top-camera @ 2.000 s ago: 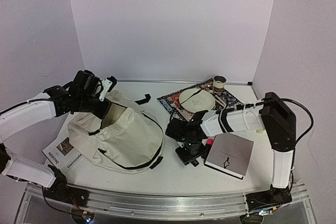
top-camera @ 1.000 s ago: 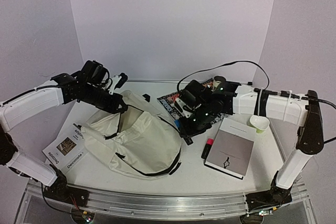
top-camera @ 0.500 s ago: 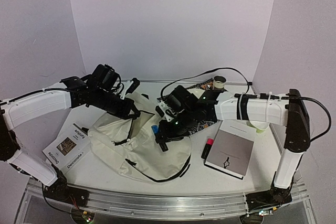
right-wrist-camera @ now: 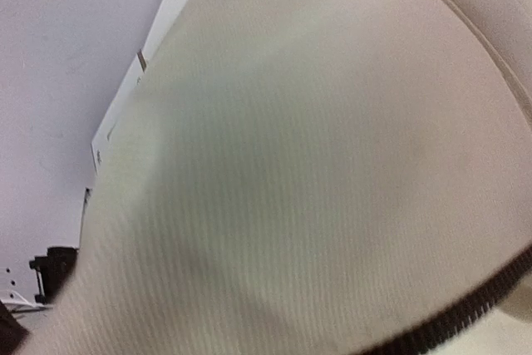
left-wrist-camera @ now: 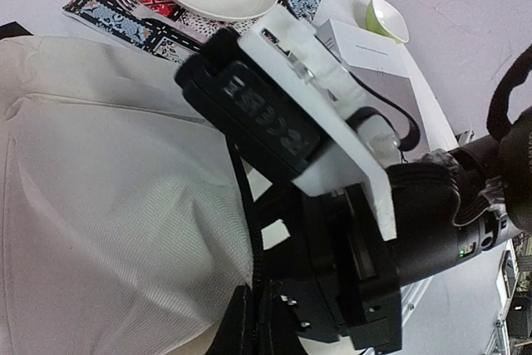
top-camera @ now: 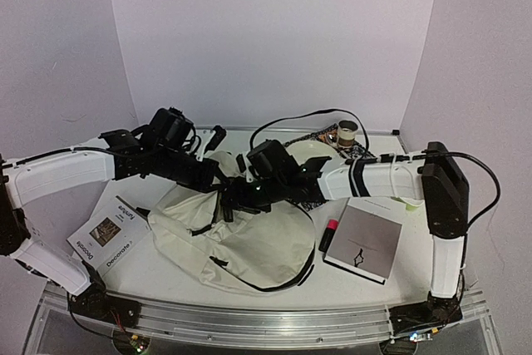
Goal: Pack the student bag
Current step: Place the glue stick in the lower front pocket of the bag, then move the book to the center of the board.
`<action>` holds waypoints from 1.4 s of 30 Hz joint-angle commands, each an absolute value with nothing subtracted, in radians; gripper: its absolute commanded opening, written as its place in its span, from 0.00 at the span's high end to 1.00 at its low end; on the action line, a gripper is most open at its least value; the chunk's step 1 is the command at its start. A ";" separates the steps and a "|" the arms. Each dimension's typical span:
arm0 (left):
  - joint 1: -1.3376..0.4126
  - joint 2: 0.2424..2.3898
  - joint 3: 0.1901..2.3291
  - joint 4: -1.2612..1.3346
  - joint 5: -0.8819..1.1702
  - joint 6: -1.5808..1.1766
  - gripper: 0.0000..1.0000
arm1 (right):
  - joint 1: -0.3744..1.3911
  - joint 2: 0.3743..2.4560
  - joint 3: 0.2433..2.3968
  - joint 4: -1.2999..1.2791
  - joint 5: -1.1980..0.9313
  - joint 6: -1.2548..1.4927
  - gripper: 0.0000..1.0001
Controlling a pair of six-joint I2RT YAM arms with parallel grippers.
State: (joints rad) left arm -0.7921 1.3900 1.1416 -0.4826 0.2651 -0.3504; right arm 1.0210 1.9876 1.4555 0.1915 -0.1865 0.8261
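Student bag (top-camera: 249,243) sits centre-near, mouth facing far-left. L gripper (top-camera: 216,180) is clenched on the zipper rim (left-wrist-camera: 247,230), propping the mouth open; hold it high & taut. Just right, R gripper (top-camera: 233,199) is nosed into the mouth, can't tell if it's grasping anything. Go deep, w/o snagging the rim.
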 commanded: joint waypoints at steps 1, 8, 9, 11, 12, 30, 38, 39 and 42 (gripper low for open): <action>-0.793 1.341 1.100 -0.317 0.296 -0.393 1.00 | 1.020 2.057 1.448 0.436 -0.141 0.963 1.00; -0.794 1.349 1.073 -0.292 0.283 -0.400 1.00 | 1.021 2.154 1.464 0.614 -0.160 1.071 0.74; -0.793 1.348 1.070 -0.291 0.274 -0.400 1.00 | 1.021 2.159 1.469 0.615 -0.166 1.067 0.71; -0.793 1.342 1.063 -0.290 0.255 -0.401 1.00 | 1.021 2.157 1.468 0.617 -0.178 1.059 0.65; -0.793 1.340 1.058 -0.290 0.243 -0.402 1.00 | 1.021 2.151 1.462 0.617 -0.181 1.051 0.60; -0.792 1.347 0.994 -0.288 0.085 -0.399 1.00 | 1.021 1.921 1.314 0.301 -0.218 0.832 0.29; -0.790 1.335 0.985 -0.296 0.016 -0.381 1.00 | 1.020 1.730 1.261 -0.064 -0.065 0.698 0.15; -0.789 1.333 0.985 -0.299 0.010 -0.379 1.00 | 1.020 1.708 1.260 -0.109 -0.032 0.690 0.12; -0.789 1.330 0.987 -0.313 -0.029 -0.379 1.00 | 1.009 1.657 1.265 -0.246 0.074 0.682 0.07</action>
State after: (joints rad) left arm -0.7933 1.3617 0.9855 -0.3375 0.0614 -0.3922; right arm 1.0159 1.7455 1.2694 0.0170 -0.0899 0.7412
